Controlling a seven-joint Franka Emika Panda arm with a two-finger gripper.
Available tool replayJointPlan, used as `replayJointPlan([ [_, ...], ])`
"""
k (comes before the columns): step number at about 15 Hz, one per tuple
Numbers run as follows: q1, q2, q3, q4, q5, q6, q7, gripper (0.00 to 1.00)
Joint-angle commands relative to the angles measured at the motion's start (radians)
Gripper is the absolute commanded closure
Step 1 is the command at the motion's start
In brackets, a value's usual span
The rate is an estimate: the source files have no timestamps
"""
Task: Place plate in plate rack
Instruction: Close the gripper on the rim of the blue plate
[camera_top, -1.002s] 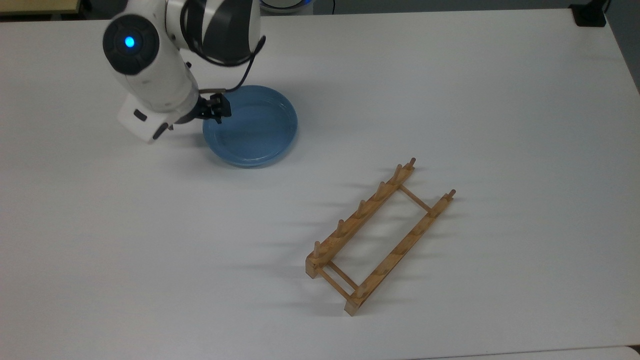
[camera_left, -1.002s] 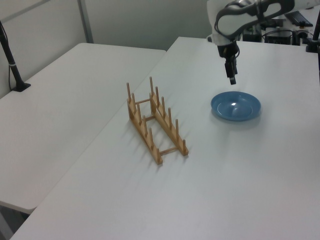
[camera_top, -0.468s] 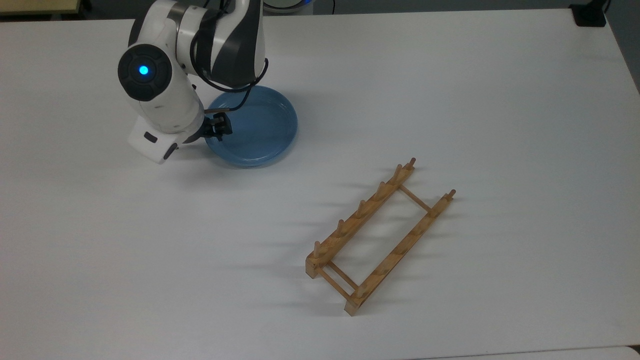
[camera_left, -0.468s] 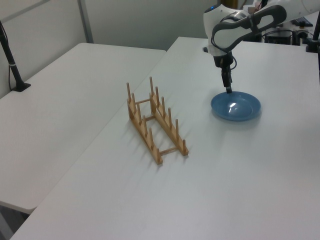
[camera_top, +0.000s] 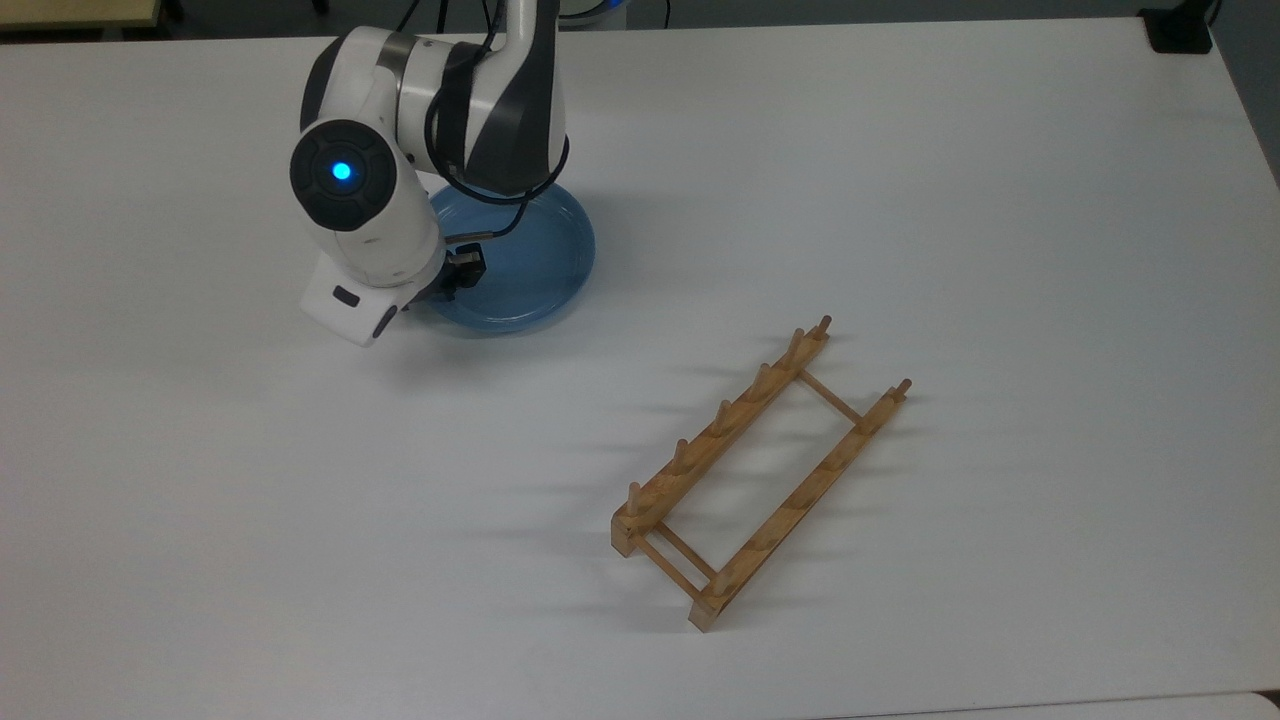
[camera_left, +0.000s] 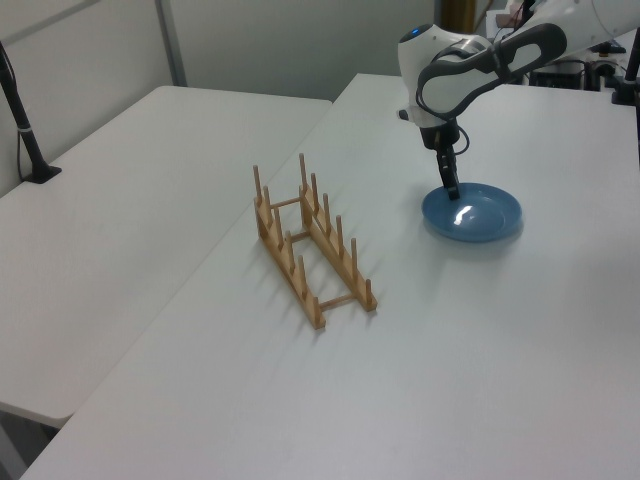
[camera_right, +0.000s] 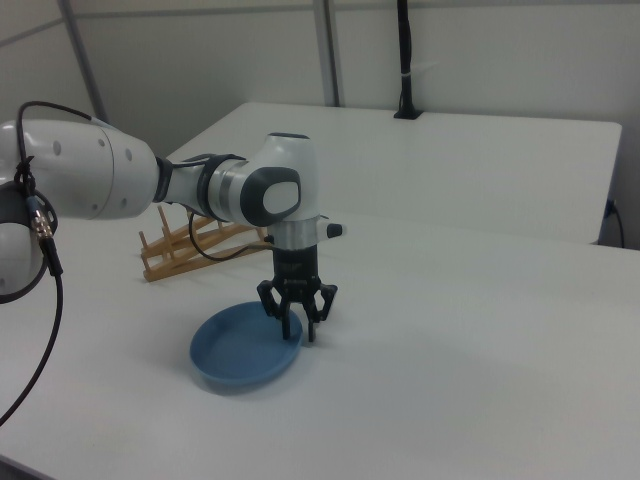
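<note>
The light-blue plate (camera_top: 530, 255) lies flat on the white table, partly under the arm in the top view; it shows too in the left view (camera_left: 480, 215) and the right view (camera_right: 240, 350). My gripper (camera_right: 298, 330) points down at the plate's rim and is open. One finger (camera_right: 284, 326) hangs over the inside of the plate and the other (camera_right: 312, 330) just outside its edge. The same gripper appears in the top view (camera_top: 462, 275) and the left view (camera_left: 451, 190). The wooden plate rack (camera_top: 760, 470) stands empty, well apart from the plate (camera_left: 310, 235) (camera_right: 190, 240).
A black cable runs along the arm above the plate. A second white table (camera_left: 120, 220) adjoins on the left view's left, with a black post (camera_left: 20, 120) on it. A black block (camera_top: 1180, 30) sits at the table's far right corner in the top view.
The arm has swung toward the rack side of the plate and dropped. The gripper went from above the plate down to its rim. Plate and rack have not moved.
</note>
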Motion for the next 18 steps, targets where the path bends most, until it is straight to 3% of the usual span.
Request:
replayJointPlan([
  [1,0.026,-0.006,-0.008,-0.016,0.008,0.025,-0.018,0.76],
  [6,0.026,-0.009,-0.008,-0.014,0.005,0.023,-0.059,1.00],
  [13,0.025,-0.024,-0.008,-0.013,0.005,0.013,-0.139,1.00],
  [18,0.016,-0.086,-0.010,-0.002,0.020,-0.013,-0.150,1.00],
])
